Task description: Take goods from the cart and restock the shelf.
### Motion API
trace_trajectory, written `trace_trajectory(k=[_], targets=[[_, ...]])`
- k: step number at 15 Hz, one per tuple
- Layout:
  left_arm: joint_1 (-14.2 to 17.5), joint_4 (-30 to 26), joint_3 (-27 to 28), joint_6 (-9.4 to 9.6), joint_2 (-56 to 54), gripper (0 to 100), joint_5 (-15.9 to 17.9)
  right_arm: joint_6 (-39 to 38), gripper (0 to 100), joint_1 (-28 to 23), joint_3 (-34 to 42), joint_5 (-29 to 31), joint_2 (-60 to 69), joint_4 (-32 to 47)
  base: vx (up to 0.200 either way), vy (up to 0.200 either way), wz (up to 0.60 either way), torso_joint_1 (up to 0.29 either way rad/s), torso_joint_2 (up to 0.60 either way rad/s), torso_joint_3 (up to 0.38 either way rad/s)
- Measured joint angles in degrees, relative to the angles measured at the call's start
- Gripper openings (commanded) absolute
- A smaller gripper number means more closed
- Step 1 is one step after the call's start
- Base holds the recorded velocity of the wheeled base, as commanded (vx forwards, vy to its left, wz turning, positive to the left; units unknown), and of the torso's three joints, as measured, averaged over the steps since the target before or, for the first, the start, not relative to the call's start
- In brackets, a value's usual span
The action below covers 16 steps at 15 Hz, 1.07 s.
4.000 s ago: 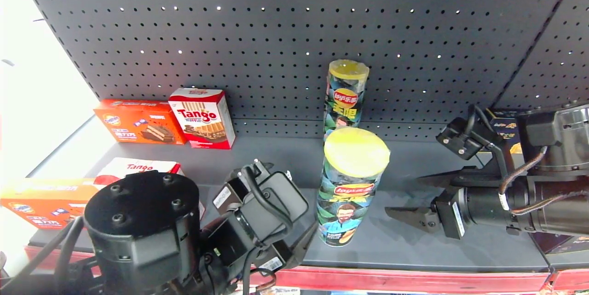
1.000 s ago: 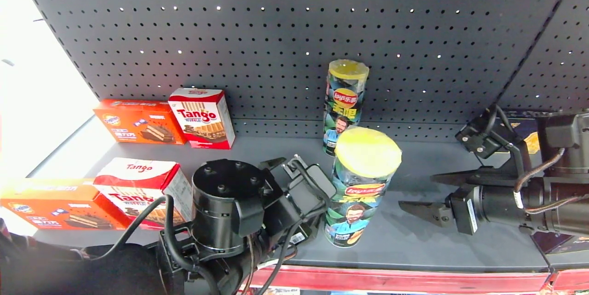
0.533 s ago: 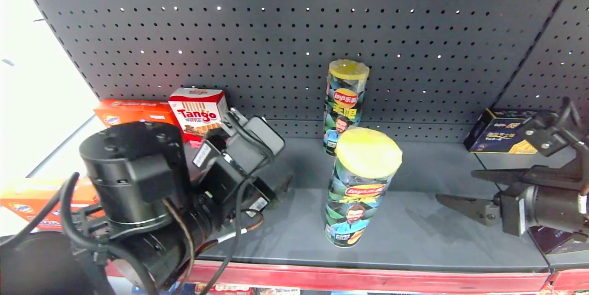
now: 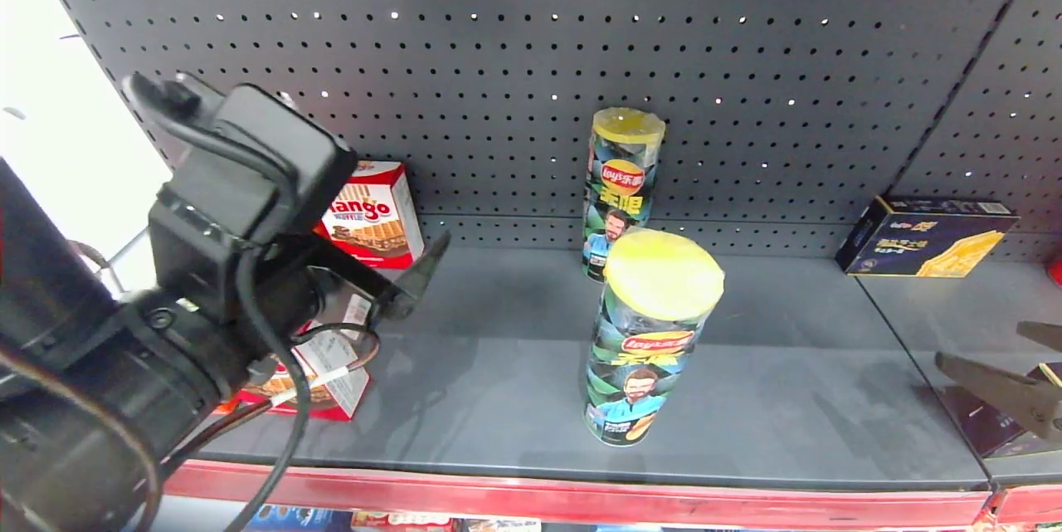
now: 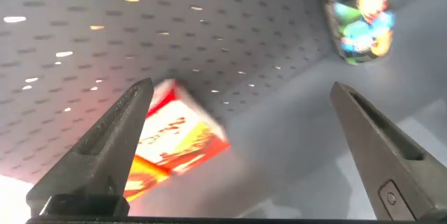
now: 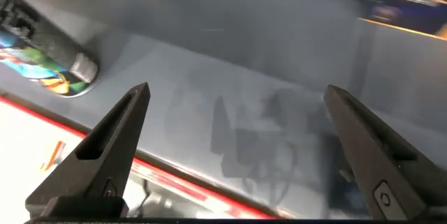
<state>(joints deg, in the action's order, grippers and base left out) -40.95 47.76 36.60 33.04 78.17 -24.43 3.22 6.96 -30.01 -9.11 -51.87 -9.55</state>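
Two chip cans with yellow lids stand upright on the grey shelf (image 4: 788,383): the front can (image 4: 651,341) mid-shelf and the back can (image 4: 622,183) against the pegboard. My left gripper (image 4: 411,279) hangs open over the shelf's left part, well left of the front can. In the left wrist view its gripper (image 5: 241,90) is empty, facing a chip can (image 5: 356,15) and a red wafer box (image 5: 174,140). My right gripper (image 4: 983,343) is open at the right edge, apart from the cans. The right wrist view has its empty gripper (image 6: 237,91) above bare shelf, a chip can (image 6: 49,56) off to the side.
A red-and-white wafer box (image 4: 373,212) stands at the back left; another (image 4: 323,374) lies partly hidden under my left arm. A dark blue box (image 4: 925,237) sits at the back right. The pegboard (image 4: 531,59) closes the back. A red strip (image 4: 664,503) marks the front edge.
My left arm has risen and swung left, away from the front can. My right arm has pulled back to the right edge. The front can shifted slightly right and stands free.
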Motion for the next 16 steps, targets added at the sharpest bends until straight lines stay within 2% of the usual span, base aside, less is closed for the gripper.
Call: trace_trajectory(k=[6, 9, 10, 14, 16], targets=[[1.7, -0.6, -11.1, 0.09, -18.0, 100, -2.4, -0.1, 100, -2.5, 4.7, 0.7, 14.3, 0.0, 0.0, 0.0, 0.0, 0.0, 0.0, 0.0], [2.0, -1.6, -17.2, 0.09, -27.6, 100, -6.8, -0.1, 100, -2.4, 9.4, 0.7, 23.3, 0.4, 0.0, 0.0, 0.0, 0.0, 0.0, 0.0], [2.1, -4.0, -18.6, 0.09, -30.6, 100, -7.9, -0.1, 100, -2.5, 11.1, 0.6, 26.5, 1.4, 0.0, 0.0, 0.0, 0.0, 0.0, 0.0], [2.2, -21.7, -20.2, 0.18, -43.0, 100, -11.5, -0.1, 100, -2.8, 14.8, 0.6, 38.9, 13.3, 0.0, 0.0, 0.0, 0.0, 0.0, 0.0], [2.9, -26.6, -20.7, 0.24, -48.4, 100, -13.4, -0.3, 100, -2.9, 17.5, 0.7, 42.9, 13.2, 0.0, 0.0, 0.0, 0.0, 0.0, 0.0]])
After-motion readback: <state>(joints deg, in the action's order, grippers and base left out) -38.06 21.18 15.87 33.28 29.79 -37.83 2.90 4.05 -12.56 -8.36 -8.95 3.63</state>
